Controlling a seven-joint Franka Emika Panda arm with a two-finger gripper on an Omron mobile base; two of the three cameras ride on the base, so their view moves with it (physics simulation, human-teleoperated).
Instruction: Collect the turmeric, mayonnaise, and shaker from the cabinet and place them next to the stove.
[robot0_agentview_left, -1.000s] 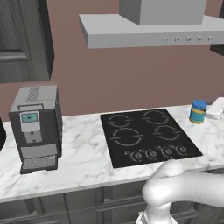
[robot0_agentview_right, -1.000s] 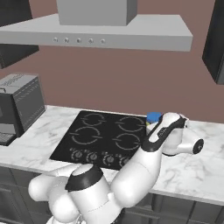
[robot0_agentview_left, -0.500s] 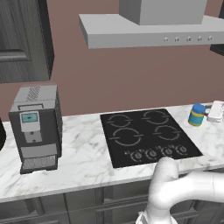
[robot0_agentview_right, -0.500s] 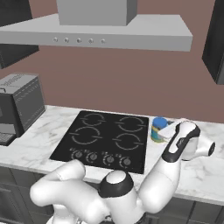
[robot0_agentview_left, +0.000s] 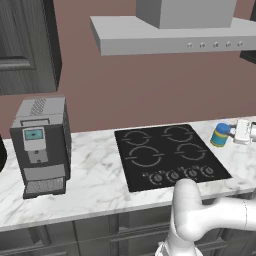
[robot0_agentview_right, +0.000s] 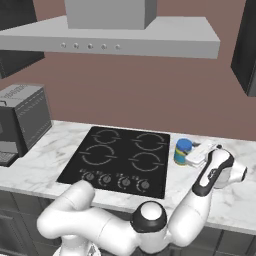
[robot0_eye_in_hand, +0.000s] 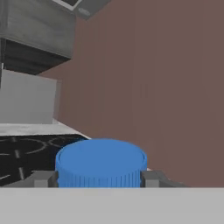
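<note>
The mayonnaise (robot0_agentview_left: 219, 135) (robot0_agentview_right: 182, 151), a small jar with a bright blue lid, stands upright just right of the stove's (robot0_agentview_left: 165, 155) (robot0_agentview_right: 120, 160) far right corner, at the marble counter. I cannot tell whether it rests on the counter. My gripper (robot0_agentview_left: 223, 131) (robot0_agentview_right: 187, 151) reaches in from the right and is shut on it. In the hand view the blue lid (robot0_eye_in_hand: 101, 164) sits between the gripper's (robot0_eye_in_hand: 98, 178) two dark fingertips, which touch its sides. The turmeric and the shaker are out of view.
A grey coffee machine (robot0_agentview_left: 41, 145) (robot0_agentview_right: 22, 117) stands at the counter's left end. A range hood (robot0_agentview_left: 175, 32) (robot0_agentview_right: 115, 35) hangs over the stove. Dark wall cabinets (robot0_agentview_left: 25, 45) (robot0_agentview_right: 247, 45) flank it. The marble counter (robot0_agentview_left: 95, 175) (robot0_agentview_right: 235, 200) has room on both sides of the stove.
The arm has shifted slightly with the blue jar, just right of the stove.
</note>
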